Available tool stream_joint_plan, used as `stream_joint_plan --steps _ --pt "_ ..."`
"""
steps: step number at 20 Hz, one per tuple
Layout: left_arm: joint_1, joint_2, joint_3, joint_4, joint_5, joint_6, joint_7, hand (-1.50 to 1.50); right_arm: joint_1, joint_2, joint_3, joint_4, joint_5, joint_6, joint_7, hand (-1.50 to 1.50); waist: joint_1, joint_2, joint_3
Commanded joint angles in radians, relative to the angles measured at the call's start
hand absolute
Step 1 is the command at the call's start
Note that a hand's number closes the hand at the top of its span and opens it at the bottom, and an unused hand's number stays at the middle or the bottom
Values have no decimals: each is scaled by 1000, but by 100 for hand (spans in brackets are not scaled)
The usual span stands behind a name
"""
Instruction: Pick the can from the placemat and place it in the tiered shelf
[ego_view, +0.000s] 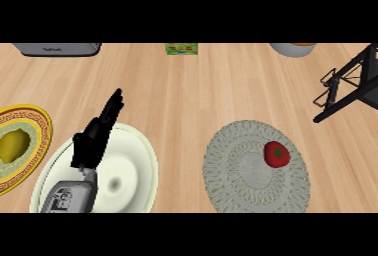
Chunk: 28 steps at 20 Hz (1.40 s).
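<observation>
I have already taken the can off the placemat. The placemat (255, 167) lies near the front edge of the worktop (221, 85), toward its right side. On it I see a small round red thing (277, 153) with a green top. It looks more like a tomato than a can, and it is the only thing on the mat; it is not the one I must move. Nothing touches it. The tiered shelf (351, 82) stands at the right edge, well apart from the mat, and I see nothing in the part that shows.

So picking up is done.

My left hand (96, 135) is over the white plate (136, 165) near the front left. Its fingers are straight, pointing to the back edge, and hold nothing. My right hand does not show at all.
</observation>
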Motion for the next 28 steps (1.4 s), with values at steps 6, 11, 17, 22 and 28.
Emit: stream_joint_plan --steps 6,11,17,22,28 --pt "-21 29 43 17 25 -20 -23 0 46 39 2 -180 -78 9 93 -150 -2 0 2" --pt "-26 -32 -17 29 -27 26 3 0 65 16 -28 -214 -251 15 14 -150 -4 1 2" --pt "0 5 13 27 0 -11 -37 0 65 -29 -52 -267 -317 8 15 -150 -3 1 2" --pt "36 -19 -22 -22 1 -17 -17 0 1 -28 -113 -353 -318 -93 80 -150 2 -2 2" --pt "0 10 26 0 5 -4 -2 0 74 -143 -274 -584 -354 124 249 -150 -28 -7 2"
